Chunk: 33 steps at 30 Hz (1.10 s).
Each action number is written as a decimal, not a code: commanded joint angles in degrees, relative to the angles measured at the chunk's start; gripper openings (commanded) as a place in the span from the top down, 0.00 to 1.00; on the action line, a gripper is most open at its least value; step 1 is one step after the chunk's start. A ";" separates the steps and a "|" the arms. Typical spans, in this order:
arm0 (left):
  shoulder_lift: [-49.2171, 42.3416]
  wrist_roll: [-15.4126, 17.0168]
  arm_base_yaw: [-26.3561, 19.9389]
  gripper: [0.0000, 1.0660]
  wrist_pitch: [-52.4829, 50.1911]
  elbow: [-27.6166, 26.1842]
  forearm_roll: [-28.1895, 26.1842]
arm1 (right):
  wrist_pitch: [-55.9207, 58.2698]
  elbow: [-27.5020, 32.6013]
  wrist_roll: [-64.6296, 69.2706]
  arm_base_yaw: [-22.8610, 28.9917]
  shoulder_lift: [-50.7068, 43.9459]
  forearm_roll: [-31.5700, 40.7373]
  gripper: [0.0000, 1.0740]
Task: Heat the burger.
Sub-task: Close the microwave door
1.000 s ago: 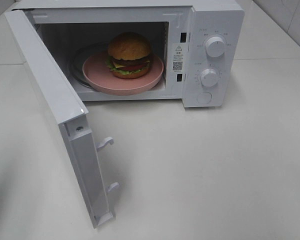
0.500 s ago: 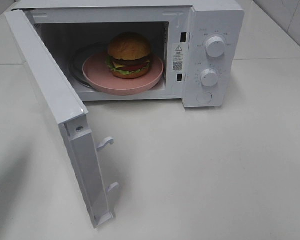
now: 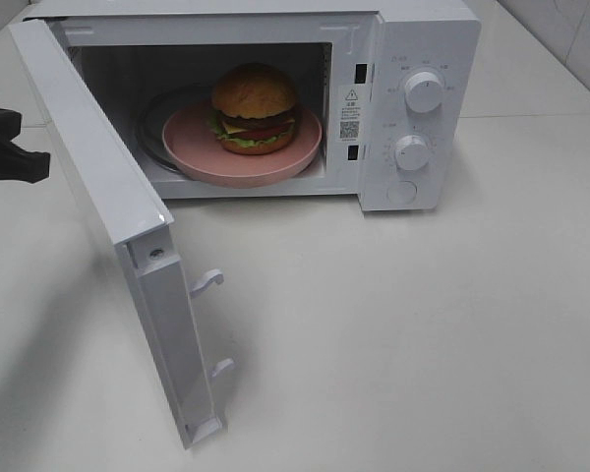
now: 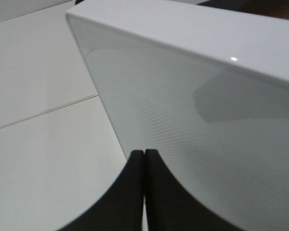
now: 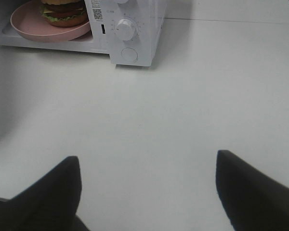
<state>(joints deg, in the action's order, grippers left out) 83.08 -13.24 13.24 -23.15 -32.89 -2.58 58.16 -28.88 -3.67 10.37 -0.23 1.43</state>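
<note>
The burger (image 3: 254, 106) sits on a pink plate (image 3: 192, 147) inside the white microwave (image 3: 428, 39), whose door (image 3: 108, 187) swings wide open to the left. My left gripper (image 3: 15, 147) is at the left edge, just outside the door's outer face. In the left wrist view its fingertips (image 4: 144, 159) are pressed together, shut on nothing, close to the door panel (image 4: 197, 144). My right gripper (image 5: 147, 178) is open over bare table, well in front of the microwave; the burger (image 5: 62, 12) and plate (image 5: 43, 29) show far off. The exterior view does not show this gripper.
Two knobs (image 3: 423, 91) and a round button (image 3: 401, 193) sit on the microwave's right panel. Door latch hooks (image 3: 208, 280) stick out from the door's inner edge. The white table (image 3: 423, 334) stretches in front and to the right.
My left gripper has come into the exterior view at the left edge, beside the outer face of the open door. Burger, plate and door stay put.
</note>
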 commanded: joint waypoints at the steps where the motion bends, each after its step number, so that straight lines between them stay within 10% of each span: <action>1: 1.43 0.34 0.74 1.00 -0.97 -1.60 1.03 | -0.92 -0.06 0.11 -0.29 -1.55 0.11 0.32; 33: 23.26 0.34 15.07 1.00 -3.72 -25.90 4.35 | -0.92 -0.06 0.11 -0.29 -1.55 0.00 0.32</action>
<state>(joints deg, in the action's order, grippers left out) 104.74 -13.24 27.85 -22.69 -54.89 3.84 58.16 -28.88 -3.67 10.37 -0.23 1.43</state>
